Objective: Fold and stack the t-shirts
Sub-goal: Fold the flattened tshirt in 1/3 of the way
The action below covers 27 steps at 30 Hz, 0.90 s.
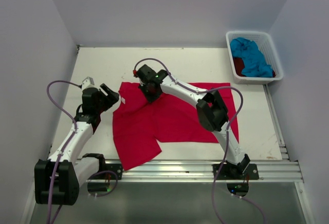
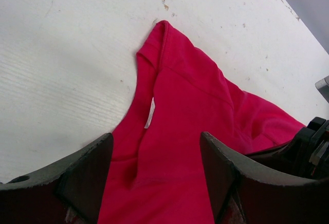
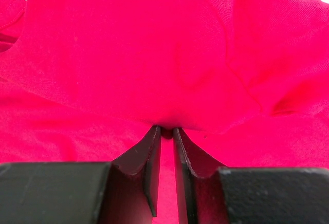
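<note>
- My right gripper (image 3: pixel 167 130) has its jaws nearly together, nipping the red-pink t-shirt (image 1: pixel 169 124) mid-worktop; my left gripper (image 1: pixel 109 95) gapes over its collar.
- I see nothing folded yet; the turquoise t-shirt (image 1: pixel 252 57) and dark red t-shirt (image 1: pixel 237 64) wait in the far-right-corner basket (image 1: pixel 268 36).

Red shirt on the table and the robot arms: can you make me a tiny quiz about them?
1. True or false: the blue shirt lies in the basket.
2. Which pincer stands wide open? A: left. B: right. C: neither.
3. Fill in: the red shirt lies spread on the ____.
Key: 1 true. 2 A, the left pincer. 3 table.
</note>
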Motion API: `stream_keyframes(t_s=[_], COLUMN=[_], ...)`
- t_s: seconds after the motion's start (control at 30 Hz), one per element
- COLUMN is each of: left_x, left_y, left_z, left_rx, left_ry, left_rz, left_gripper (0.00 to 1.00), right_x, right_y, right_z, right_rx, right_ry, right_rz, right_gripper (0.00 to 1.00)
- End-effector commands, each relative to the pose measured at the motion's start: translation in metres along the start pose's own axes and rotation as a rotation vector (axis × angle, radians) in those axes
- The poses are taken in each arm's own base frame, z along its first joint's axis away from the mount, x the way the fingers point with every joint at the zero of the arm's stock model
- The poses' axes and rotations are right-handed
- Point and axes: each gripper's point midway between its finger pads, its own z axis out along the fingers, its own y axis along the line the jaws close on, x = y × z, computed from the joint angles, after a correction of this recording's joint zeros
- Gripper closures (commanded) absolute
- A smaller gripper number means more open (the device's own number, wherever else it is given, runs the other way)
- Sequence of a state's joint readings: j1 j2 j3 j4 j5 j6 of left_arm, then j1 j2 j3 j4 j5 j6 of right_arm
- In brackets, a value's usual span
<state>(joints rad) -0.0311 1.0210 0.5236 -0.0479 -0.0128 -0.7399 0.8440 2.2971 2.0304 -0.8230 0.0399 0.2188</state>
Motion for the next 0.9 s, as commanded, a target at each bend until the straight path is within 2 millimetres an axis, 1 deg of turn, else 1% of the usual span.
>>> stream_keyframes(t_s=[0.0, 0.07, 0.13, 0.17, 0.2, 0.23, 0.4, 0.53, 0.67, 0.83, 0.87], left_x=[-0.009, -0.008, -0.008, -0.009, -0.008, -0.009, -0.008, -0.01, -0.01, -0.009, -0.009], left_y=[0.0, 0.0, 0.001, 0.0, 0.001, 0.0, 0.0, 0.0, 0.0, 0.001, 0.001], left_z=[-0.001, -0.001, -0.001, -0.001, -0.001, -0.001, -0.001, -0.002, -0.002, -0.001, -0.001], left_rx=[0.002, 0.001, 0.001, 0.002, 0.001, 0.004, 0.003, 0.002, 0.002, -0.001, 0.001], left_ry=[-0.035, -0.033, -0.033, -0.035, -0.033, -0.035, -0.034, -0.039, -0.039, -0.037, -0.038], left_rz=[0.009, 0.009, 0.01, 0.01, 0.01, 0.011, 0.011, 0.01, 0.012, 0.009, 0.009], left_gripper=[0.28, 0.28, 0.28, 0.28, 0.28, 0.28, 0.28, 0.28, 0.28, 0.28, 0.28], right_x=[-0.012, -0.011, -0.012, -0.012, -0.011, -0.011, -0.01, -0.01, -0.01, -0.009, -0.013], right_y=[0.0, 0.0, 0.0, 0.001, 0.0, 0.001, 0.0, 0.0, 0.001, 0.012, 0.015], right_z=[-0.02, -0.02, -0.02, -0.02, -0.02, -0.02, -0.019, -0.018, -0.016, -0.01, -0.011], right_rx=[-0.005, -0.005, -0.01, -0.011, -0.009, -0.011, -0.009, -0.005, -0.015, -0.072, -0.081], right_ry=[-0.035, -0.034, -0.035, -0.034, -0.033, -0.033, -0.03, -0.029, -0.026, -0.018, -0.03], right_rz=[-0.016, -0.016, -0.018, -0.016, -0.018, -0.018, -0.02, -0.018, -0.015, -0.01, -0.002], right_gripper=[0.81, 0.83, 0.82, 0.79, 0.7, 0.7, 0.7, 0.74, 0.74, 0.73, 0.73])
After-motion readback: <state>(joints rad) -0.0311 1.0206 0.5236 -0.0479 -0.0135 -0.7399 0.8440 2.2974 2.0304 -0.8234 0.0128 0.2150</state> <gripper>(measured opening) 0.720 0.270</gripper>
